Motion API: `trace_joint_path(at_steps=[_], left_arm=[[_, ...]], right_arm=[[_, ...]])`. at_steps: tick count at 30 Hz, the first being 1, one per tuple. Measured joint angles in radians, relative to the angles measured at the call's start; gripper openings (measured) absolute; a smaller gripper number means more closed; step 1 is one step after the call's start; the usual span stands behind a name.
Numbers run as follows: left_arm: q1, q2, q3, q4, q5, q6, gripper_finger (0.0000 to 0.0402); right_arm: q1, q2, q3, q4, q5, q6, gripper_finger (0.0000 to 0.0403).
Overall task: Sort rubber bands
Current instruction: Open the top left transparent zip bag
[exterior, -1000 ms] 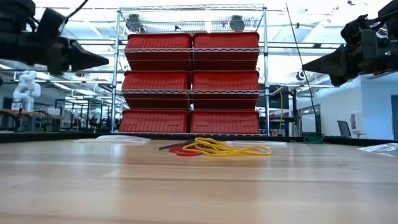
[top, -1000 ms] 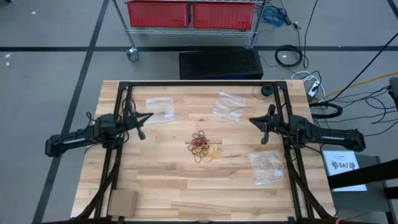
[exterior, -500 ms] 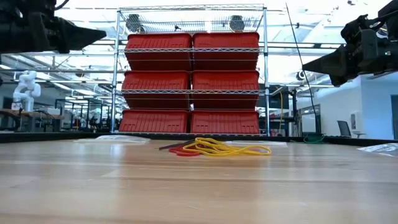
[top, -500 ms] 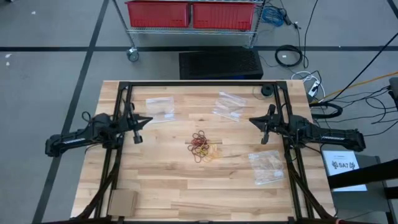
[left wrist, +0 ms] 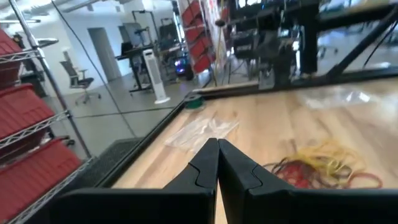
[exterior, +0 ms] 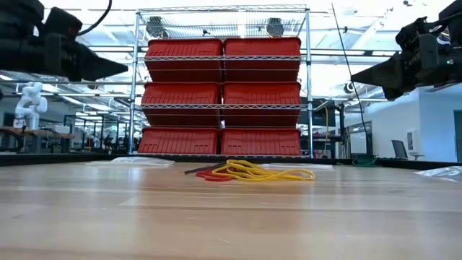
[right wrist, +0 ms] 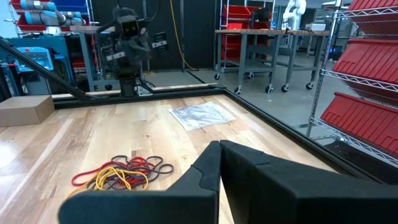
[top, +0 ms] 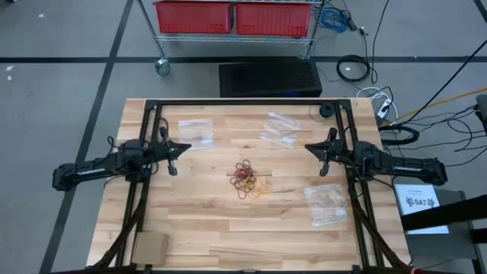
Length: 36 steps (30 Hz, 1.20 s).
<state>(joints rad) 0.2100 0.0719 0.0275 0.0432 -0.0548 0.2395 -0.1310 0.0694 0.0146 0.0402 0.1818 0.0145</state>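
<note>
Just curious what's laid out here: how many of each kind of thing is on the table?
Clear plastic bags: 3
Pile of rubber bands: 1 (red, yellow and dark; too tangled to count singly)
Cardboard box: 1
Total: 5

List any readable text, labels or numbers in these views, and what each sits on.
"SA7", roughly: white sheet beside the table's right edge, high view; small print, so the reading is uncertain.
Blue box in the room behind, right wrist view: has a label, too blurred to read.
Red bins, clear bags, cardboard piece: no legible text.
</note>
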Motion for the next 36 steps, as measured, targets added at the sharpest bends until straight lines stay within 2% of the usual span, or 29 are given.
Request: trace_joint_path(at_steps=[5,9,13,19,22,26,30,36], left_arm=[[0.000,0.098,0.002,0.041,-0.049,-0.059,0.0013],[-0.003,0.258,0.001,-0.027,-0.127,-0.102,0.0013],[-0.004,0.430,0.008,0.024,-0.137,-0.127,0.0013],[-0.004,0.620,0.062,0.039,-0.173,-0.128,0.0018],[-0.004,0.692,0.071,0.053,-0.198,-0.129,0.0043],[-0.004,0.776,0.074,0.056,-0.304,-0.129,0.0098],[-0.004,0.852,0.074,0.087,-0.331,-0.130,0.0143],[-0.003,0.993,0.114,0.082,-0.369,-0.129,0.0158]], right_arm=[[0.000,0.000,0.000,0.000,0.000,0.000,0.0000],[0.000,0.000,0.000,0.000,0.000,0.000,0.0000],[0.000,0.000,0.000,0.000,0.000,0.000,0.0000],[0.000,0.000,0.000,0.000,0.000,0.000,0.0000],[0.000,0.000,0.000,0.000,0.000,0.000,0.0000],[0.000,0.000,0.000,0.000,0.000,0.000,0.0000],[0.000,0.000,0.000,0.000,0.000,0.000,0.0000],[0.000,0.000,0.000,0.000,0.000,0.000,0.0000]])
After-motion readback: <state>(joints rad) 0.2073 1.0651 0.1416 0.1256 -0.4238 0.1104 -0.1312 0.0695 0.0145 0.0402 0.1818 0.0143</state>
